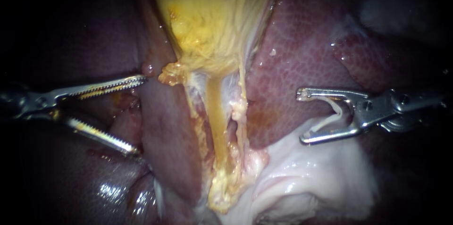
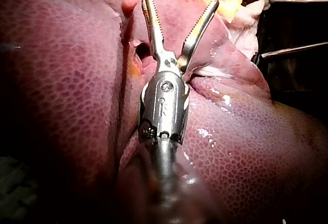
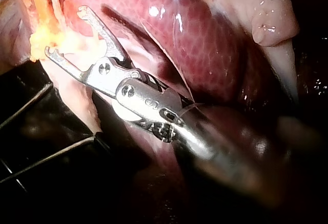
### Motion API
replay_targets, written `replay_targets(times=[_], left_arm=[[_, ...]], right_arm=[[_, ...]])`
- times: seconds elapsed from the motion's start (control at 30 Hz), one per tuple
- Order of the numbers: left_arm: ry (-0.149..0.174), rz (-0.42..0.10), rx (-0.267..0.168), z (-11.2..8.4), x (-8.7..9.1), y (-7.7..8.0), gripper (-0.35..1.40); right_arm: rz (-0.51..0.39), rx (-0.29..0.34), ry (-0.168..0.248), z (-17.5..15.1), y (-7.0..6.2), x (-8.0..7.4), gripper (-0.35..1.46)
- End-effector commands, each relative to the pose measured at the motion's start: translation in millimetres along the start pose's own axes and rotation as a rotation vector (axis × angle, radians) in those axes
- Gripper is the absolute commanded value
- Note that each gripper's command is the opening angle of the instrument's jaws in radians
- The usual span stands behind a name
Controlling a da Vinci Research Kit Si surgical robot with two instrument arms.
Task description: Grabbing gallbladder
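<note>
The pincers of the left instrument (image 1: 140, 115) and the right instrument (image 1: 301, 115) are open, the left empty and the right holding a white clip, and the left, just beside the liver (image 1: 165, 126), may tear it instead of gripping the yellow gallbladder (image 1: 212, 12) higher between them.

You cannot see the top of the gallbladder (image 1: 212, 22), cut off at the edge. Left of it, the shaft of your left instrument (image 1: 140, 115) fades into darkness; right of it, likewise your right instrument (image 1: 303, 116).
</note>
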Motion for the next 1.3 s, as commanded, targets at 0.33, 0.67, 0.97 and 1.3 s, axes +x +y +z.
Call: replay_targets(times=[0.33, 0.67, 0.97, 1.3], left_arm=[[-0.035, -0.117, -0.053, 1.5, -1.4, 1.0, 0.74], [-0.056, -0.211, -0.066, 4.2, -2.2, 1.7, 0.54], [-0.056, -0.268, -0.087, 4.3, -2.1, 2.7, -0.35], [-0.022, -0.292, -0.105, 3.5, -1.4, 3.3, -0.35]], right_arm=[[0.000, -0.001, 0.000, 0.0, 0.2, -0.1, 0.60], [0.000, -0.001, 0.000, 0.0, 0.1, -0.1, 0.60], [0.000, 0.000, 0.000, 0.0, 0.1, 0.0, 0.60], [0.000, 0.000, 0.000, 0.0, 0.1, 0.0, 0.60]])
